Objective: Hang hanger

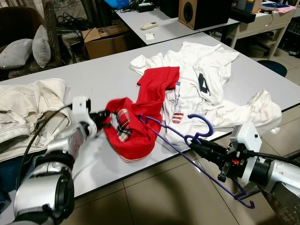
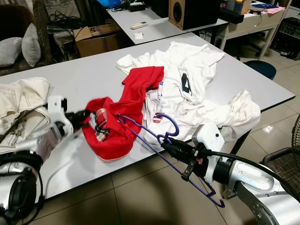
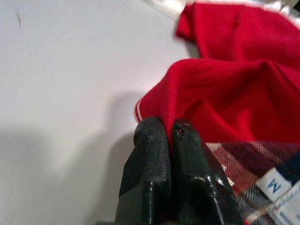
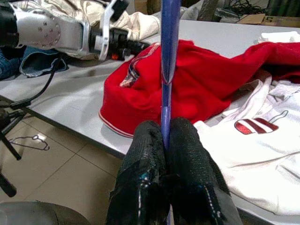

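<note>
A red shirt (image 1: pixel 140 112) with a plaid collar lining lies bunched near the front edge of the grey table (image 1: pixel 98 79). My left gripper (image 1: pixel 104 117) is shut on the shirt's collar edge; its fingers (image 3: pixel 161 154) pinch the red fabric in the left wrist view. A purple wire hanger (image 1: pixel 187 140) reaches from the shirt's opening out past the table edge. My right gripper (image 1: pixel 193 146) is shut on the hanger just below its hook, and the fingers (image 4: pixel 161 154) clamp the purple wire (image 4: pixel 168 56).
White garments (image 1: pixel 211 79) spread over the table's right half. Beige trousers (image 1: pixel 28 108) lie at the left. Behind stand another table (image 1: pixel 173 23) with a speaker (image 1: pixel 197 11), a cardboard box (image 1: pixel 105 40) and a chair with cushions (image 1: pixel 28 49). Tiled floor lies below.
</note>
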### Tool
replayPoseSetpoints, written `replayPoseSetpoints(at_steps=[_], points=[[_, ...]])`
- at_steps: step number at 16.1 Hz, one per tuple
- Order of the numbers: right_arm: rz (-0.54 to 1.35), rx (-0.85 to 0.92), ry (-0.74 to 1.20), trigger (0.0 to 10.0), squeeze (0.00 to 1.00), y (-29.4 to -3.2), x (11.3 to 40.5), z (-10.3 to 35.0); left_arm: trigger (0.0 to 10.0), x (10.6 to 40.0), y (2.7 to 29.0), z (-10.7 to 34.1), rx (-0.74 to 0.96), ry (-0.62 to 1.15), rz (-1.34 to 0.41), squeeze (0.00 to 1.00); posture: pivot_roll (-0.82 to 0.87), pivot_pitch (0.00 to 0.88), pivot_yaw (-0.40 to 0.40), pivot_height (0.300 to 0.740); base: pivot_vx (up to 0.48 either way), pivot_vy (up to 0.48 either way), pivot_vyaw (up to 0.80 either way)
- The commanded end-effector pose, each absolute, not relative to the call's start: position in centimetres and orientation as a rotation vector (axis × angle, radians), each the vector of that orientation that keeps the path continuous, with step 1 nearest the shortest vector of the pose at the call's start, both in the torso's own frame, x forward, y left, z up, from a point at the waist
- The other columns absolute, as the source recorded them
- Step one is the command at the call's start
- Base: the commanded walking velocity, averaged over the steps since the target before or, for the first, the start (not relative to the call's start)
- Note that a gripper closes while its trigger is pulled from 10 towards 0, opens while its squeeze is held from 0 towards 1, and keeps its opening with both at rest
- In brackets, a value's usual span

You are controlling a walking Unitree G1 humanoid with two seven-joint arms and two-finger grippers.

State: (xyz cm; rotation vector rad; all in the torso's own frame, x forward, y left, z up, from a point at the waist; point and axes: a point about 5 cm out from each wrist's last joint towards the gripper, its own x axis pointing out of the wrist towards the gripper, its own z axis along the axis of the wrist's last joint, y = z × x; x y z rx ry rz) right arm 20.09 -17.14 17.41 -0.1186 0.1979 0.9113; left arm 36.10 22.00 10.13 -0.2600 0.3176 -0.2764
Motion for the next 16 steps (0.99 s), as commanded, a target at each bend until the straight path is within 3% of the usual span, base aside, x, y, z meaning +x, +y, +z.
replayPoseSetpoints(at_steps=[1, 3, 5, 6, 8, 11, 16], points=[[0.931, -0.132, 0.175, 10.0, 0.00, -16.8, 19.9, 18.0, 0.0, 36.7, 22.2, 11.4, -0.201, 0.275, -0.274, 0.00, -0.03, 0.000, 0.128, 0.740, 0.000, 0.000, 0.00], [0.907, -0.138, 0.159, 10.0, 0.00, -17.1, 20.0, 18.2, 0.0, 37.7, 22.3, 14.1, -0.084, 0.153, -0.264, 0.00, -0.03, 0.000, 0.128, 0.740, 0.000, 0.000, 0.00], [0.909, -0.135, 0.155, 10.0, 0.00, -17.1, 20.1, 18.3, 0.0, 39.3, 22.0, 20.2, 0.080, -0.091, -0.267, 0.00, -0.03, 0.000, 0.128, 0.740, 0.000, 0.000, 0.00], [0.923, -0.134, 0.151, 10.0, 0.00, -16.8, 20.1, 18.3, 0.0, 39.9, 21.7, 24.3, 0.126, -0.224, -0.272, 0.00, -0.02, 0.000, 0.128, 0.740, 0.000, 0.000, 0.00], [0.938, -0.112, 0.117, 10.0, 0.00, -16.3, 20.2, 18.8, 0.0, 40.1, 21.5, 28.0, 0.128, -0.338, -0.264, 0.00, -0.02, 0.000, 0.129, 0.740, 0.000, 0.000, 0.00], [0.952, -0.069, 0.063, 10.0, 0.00, -15.6, 20.6, 19.4, 0.0, 40.0, 20.8, 30.0, 0.178, -0.384, -0.301, 0.00, -0.01, 0.000, 0.132, 0.740, 0.000, 0.000, 0.00], [0.851, 0.087, -0.009, 10.0, 0.00, -13.0, 23.6, 20.0, 0.0, 39.6, 19.4, 30.0, 0.339, -0.381, -0.373, 0.00, 0.01, 0.000, 0.139, 0.740, 0.000, 0.000, 0.00]])
